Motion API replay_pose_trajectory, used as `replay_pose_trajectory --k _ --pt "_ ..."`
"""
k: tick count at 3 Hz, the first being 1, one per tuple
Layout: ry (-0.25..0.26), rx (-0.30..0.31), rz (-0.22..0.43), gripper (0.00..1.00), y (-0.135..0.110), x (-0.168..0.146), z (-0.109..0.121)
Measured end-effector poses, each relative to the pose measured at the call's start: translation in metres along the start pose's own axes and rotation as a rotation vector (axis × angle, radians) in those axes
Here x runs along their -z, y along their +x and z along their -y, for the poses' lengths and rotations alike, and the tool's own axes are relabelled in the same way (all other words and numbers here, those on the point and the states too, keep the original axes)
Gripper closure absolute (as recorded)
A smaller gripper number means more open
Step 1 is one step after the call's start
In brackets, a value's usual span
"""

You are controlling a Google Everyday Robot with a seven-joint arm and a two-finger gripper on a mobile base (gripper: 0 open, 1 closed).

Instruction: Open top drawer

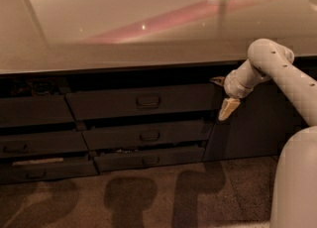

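The top drawer (114, 104) is the wide dark grey front just under the counter, with a small loop handle (147, 102) at its centre. It stands slightly out from the cabinet, and a dark gap shows above it. My gripper (224, 100) hangs at the drawer's right end, by the seam with the cabinet door, well to the right of the handle. One pale fingertip (227, 109) points down. My white arm (277, 71) comes in from the right.
Two slimmer drawers (148, 135) sit below the top drawer, both slightly ajar. Another drawer stack (34, 138) stands to the left. A grey cabinet door (252, 123) is on the right. A glossy countertop (124, 24) runs above. The carpeted floor (148, 197) lies below.
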State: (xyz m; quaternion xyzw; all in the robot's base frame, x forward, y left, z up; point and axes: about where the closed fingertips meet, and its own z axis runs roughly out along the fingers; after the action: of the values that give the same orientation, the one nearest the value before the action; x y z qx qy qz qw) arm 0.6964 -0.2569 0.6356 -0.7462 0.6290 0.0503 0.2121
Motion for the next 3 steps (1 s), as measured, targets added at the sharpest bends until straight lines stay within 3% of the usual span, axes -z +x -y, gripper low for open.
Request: replay_pose_trajectory --k 3 --pt "0.0 0.0 0.0 0.89 0.0 -0.0001 0.0"
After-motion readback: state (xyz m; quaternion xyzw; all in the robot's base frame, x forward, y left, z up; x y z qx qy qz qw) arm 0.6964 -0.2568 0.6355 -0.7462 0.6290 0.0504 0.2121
